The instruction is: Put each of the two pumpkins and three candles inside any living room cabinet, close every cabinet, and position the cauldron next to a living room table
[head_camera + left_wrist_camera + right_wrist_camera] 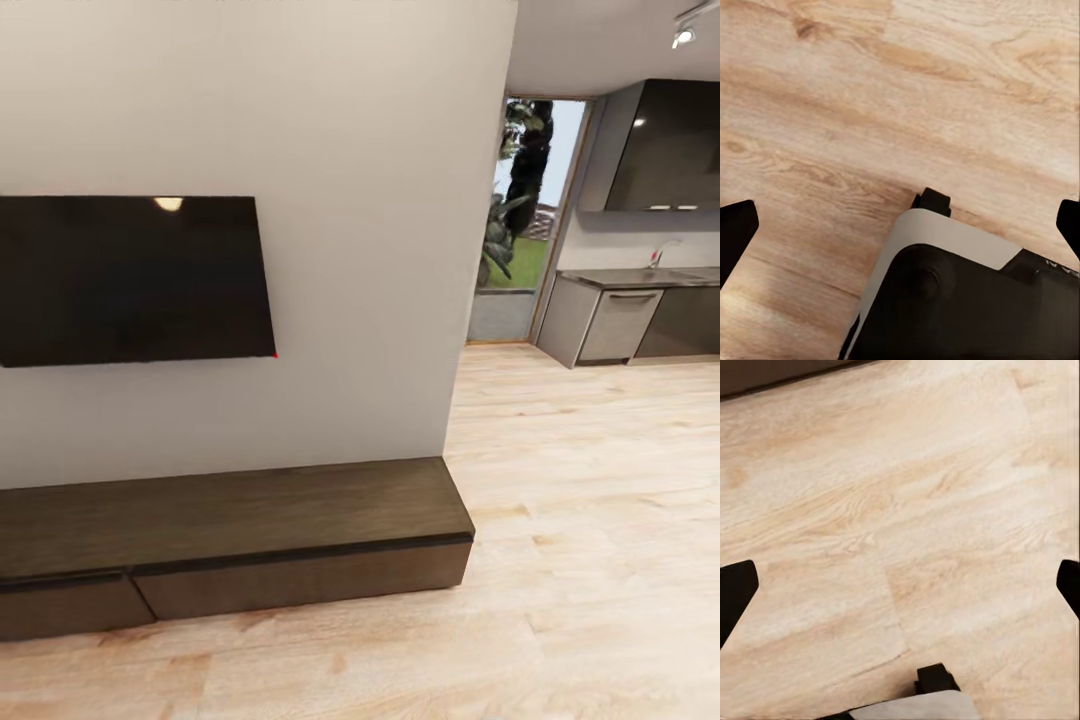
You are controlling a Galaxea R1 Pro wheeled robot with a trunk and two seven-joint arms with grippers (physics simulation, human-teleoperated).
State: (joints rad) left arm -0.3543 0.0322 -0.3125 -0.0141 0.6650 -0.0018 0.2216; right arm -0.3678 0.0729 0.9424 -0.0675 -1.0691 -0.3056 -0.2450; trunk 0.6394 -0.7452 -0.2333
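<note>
I see the cabinet (240, 545), a long low dark-brown wooden unit with flat handleless drawer fronts, all shut, standing against the white wall under a black wall screen (130, 280); its top is bare. My left claw (900, 225) hangs spread wide over the plank floor (870, 97), holding nothing, with the robot's base (967, 300) just beneath it. My right claw (900, 585) is equally wide and empty-handed, the cabinet's dark edge (780, 375) well beyond its fingertips. I can read no writing.
</note>
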